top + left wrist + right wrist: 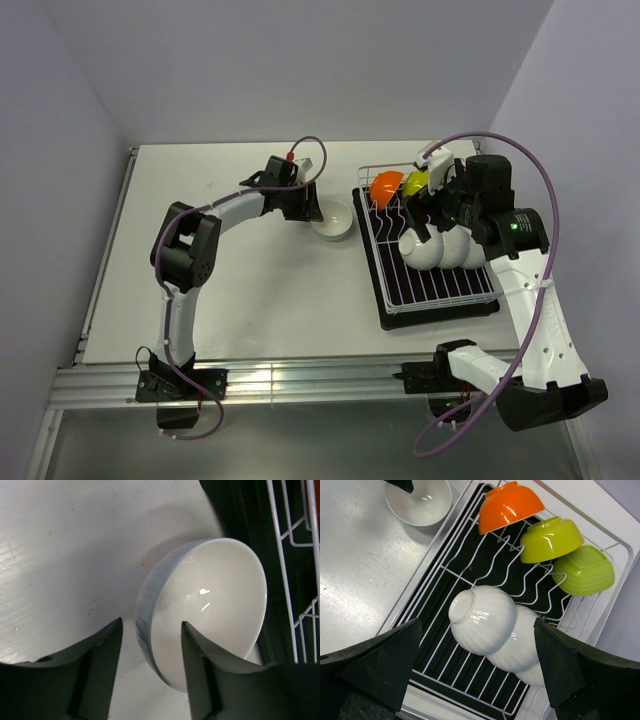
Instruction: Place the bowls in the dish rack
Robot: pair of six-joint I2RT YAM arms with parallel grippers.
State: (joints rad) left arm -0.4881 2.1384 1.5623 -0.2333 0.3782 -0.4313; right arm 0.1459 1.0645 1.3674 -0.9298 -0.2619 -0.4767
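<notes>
The left claw (pixel 150 675) sat half open astride the rim of the white bowl (pixel 210 605), gripping nothing; the dish rack (pixel 432 288) lay alongside.

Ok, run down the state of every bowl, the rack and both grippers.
White bowl on the table: upright, not yet loaded.
Orange bowl: in the rack, tipped on edge.
Two green bowls: in the rack, tipped on edge, side by side.
Three white bowls: in the rack, leaning in a row.
Rack: partly filled.
Left gripper: open, straddling the table bowl's rim.
Right gripper: open, empty, above the rack.
</notes>
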